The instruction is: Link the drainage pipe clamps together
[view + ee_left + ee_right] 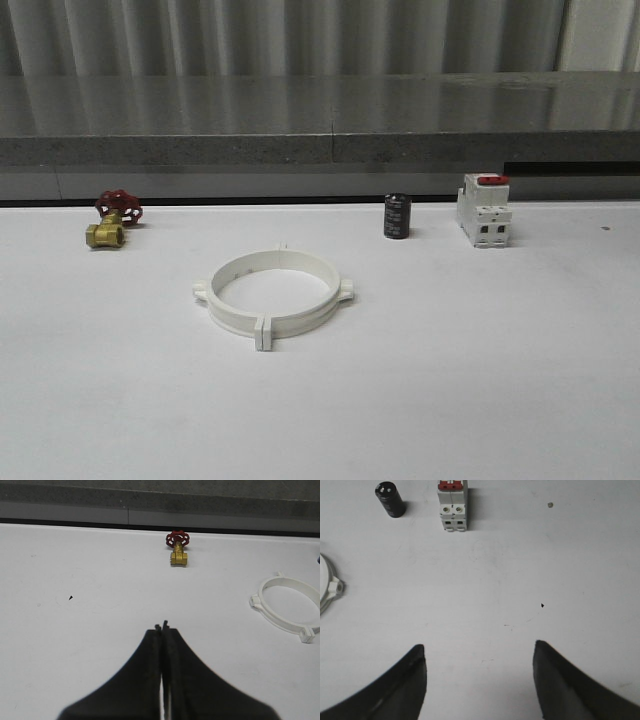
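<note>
The drainage pipe clamps (272,293) lay as one ring between my arms; my left gripper (162,628) was pressed closed, my right gripper (480,655) spread wide, both empty.

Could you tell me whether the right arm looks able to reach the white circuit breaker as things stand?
Probably yes: the right gripper is open and bare table lies between it and the breaker.

Along the far edge of the white table (500,380) stand three things, well apart from one another — a brass valve (110,224) with a red handwheel at the left, a small black cylinder (397,216) upright right of the middle, and just right of it a white breaker (484,210) with a red switch. Behind the table runs a grey ledge (300,120).
</note>
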Motion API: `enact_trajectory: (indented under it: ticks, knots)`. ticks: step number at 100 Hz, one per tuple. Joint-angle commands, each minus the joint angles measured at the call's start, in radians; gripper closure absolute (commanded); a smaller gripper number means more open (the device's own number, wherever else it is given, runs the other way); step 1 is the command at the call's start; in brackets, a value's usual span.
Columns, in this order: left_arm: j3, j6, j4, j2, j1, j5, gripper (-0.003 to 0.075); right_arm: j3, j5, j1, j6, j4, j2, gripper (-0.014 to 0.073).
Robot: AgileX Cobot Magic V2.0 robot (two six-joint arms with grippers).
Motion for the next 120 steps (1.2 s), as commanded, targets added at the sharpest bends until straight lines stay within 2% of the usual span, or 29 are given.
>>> enact_trajectory:
  ticks: [1,13,20,27,46,54,120]
  knots:
    - [-0.026,-0.001,-0.015,0.010,0.001,-0.072,0.0740,-0.003,-0.023,-0.006,-0.020,-0.012,-0.077,0.0129]
    - [-0.026,-0.001,-0.015,0.010,0.001,-0.072,0.0740,0.023,0.010,-0.006,-0.020,-0.017,-0.153,0.0130]
    - [-0.026,-0.001,-0.015,0.010,0.001,-0.072,0.0740,0.041,0.026,-0.006,-0.020,-0.022,-0.194,0.0167]
    - [-0.026,-0.001,-0.015,0.010,0.001,-0.072,0.0740,0.066,0.033,-0.006,-0.020,-0.038,-0.239,0.0256]
    - [-0.026,-0.001,-0.015,0.010,0.001,-0.072,0.0740,0.096,0.064,-0.006,-0.020,-0.041,-0.318,0.0580]
    - [-0.026,-0.001,-0.015,0.010,0.001,-0.072,0.0740,0.096,0.063,-0.006,-0.020,-0.041,-0.327,0.0670]
    - [-0.026,-0.001,-0.015,0.010,0.001,-0.072,0.0740,0.096,0.067,-0.006,-0.020,-0.043,-0.327,0.0662]
